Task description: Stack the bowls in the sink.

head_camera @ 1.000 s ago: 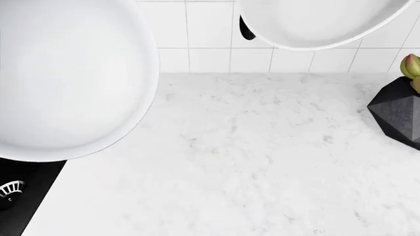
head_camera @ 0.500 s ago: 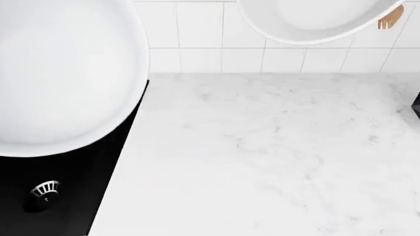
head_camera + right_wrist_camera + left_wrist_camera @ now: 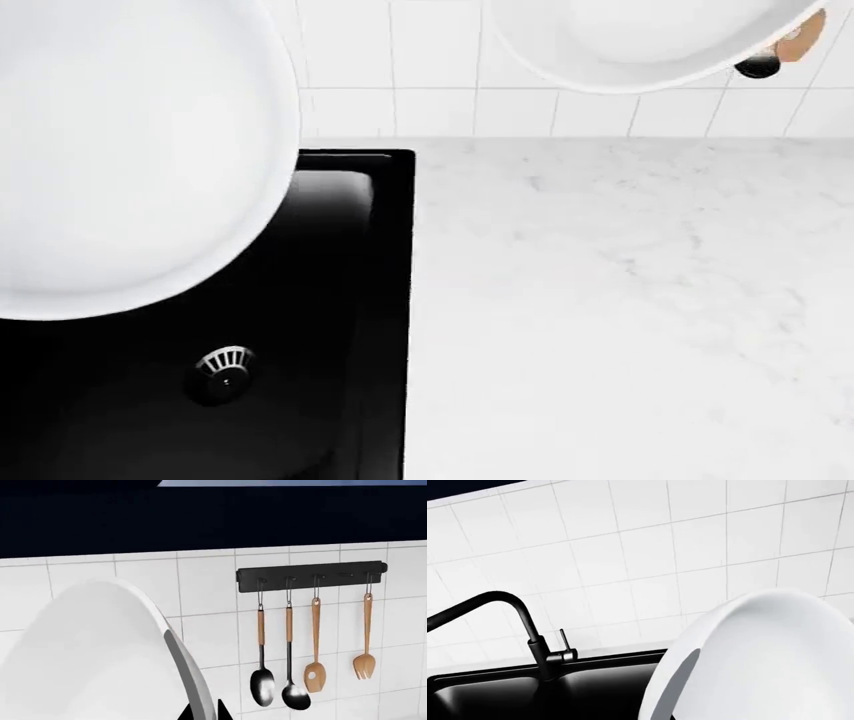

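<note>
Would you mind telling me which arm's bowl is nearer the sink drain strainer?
Left. Its bowl hangs over the sink near the strainer; the right arm's bowl is over the counter.

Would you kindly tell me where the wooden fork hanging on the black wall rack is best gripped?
I would grip the wooden fork midway along its straight, slim handle, approaching from the room side with jaws closing sideways: it hangs vertically from the black rack, against the tiles.
</note>
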Robot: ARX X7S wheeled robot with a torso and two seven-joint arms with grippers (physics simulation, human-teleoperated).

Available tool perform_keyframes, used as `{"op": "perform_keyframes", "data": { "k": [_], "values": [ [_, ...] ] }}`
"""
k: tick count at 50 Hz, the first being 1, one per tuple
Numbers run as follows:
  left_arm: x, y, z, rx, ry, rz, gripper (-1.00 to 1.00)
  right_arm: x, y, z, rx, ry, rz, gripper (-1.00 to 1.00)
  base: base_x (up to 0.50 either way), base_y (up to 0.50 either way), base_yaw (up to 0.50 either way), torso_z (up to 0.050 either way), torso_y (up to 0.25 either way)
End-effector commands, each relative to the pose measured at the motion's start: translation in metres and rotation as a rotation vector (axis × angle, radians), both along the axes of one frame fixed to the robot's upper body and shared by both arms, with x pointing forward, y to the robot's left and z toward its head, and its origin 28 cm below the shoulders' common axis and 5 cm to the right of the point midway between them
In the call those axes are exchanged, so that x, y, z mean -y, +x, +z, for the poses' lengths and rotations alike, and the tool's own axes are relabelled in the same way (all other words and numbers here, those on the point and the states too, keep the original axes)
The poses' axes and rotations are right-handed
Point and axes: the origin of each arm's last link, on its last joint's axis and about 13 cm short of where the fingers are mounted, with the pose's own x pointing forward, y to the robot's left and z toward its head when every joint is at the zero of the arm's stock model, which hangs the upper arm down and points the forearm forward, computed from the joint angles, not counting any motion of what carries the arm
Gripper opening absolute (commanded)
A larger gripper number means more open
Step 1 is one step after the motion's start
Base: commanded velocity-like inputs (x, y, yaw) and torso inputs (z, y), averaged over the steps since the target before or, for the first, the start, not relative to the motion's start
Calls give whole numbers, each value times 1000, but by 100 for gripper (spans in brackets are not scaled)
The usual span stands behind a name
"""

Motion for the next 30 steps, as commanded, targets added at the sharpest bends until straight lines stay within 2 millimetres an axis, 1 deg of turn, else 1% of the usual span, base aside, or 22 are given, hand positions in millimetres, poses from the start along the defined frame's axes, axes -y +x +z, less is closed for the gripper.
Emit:
{"op": "perform_keyframes", "data": {
  "k": [1, 11, 30],
  "values": [
    [-1, -2, 2, 21, -6, 11, -100, 1, -1, 1, 14, -7, -9, -100, 0, 500, 0, 0, 0],
    [0, -2, 2, 18, -5, 9, -100, 1, -1, 1, 22, -32, -7, -100, 27, 500, 0, 0, 1],
    [2, 0, 2, 15, 4, 4, -100, 2, -1, 0, 24, -24, -12, -100, 92, 500, 0, 1, 1]
  ]
}}
